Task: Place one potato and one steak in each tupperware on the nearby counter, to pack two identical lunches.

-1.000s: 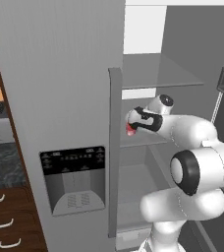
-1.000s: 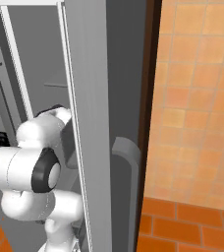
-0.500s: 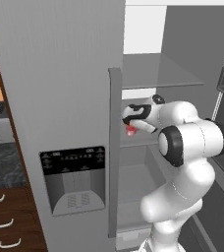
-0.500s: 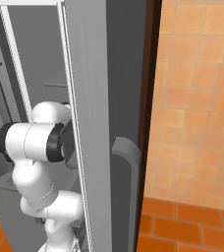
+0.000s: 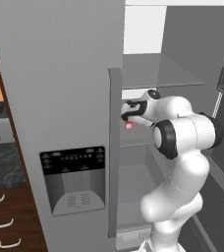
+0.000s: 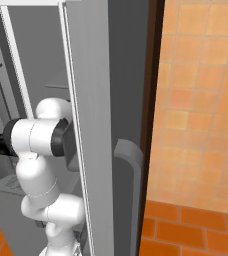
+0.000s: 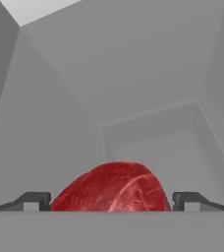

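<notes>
Between wide-spread fingertips (image 7: 31, 201) (inside fridge (image 5: 148, 74)), steak (image 7: 113, 187).

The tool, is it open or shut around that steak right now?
Shut. In the hand view the two fingertips stand wide apart on either side of the steak, touching its sides, clamping it.

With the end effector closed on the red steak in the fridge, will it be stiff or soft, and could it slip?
The steak looks like a thick, rounded raw slab, so it probably yields somewhat. Its smooth, domed surface may be slippery. The end effector is already closed on it, touching both of its sides.
</notes>
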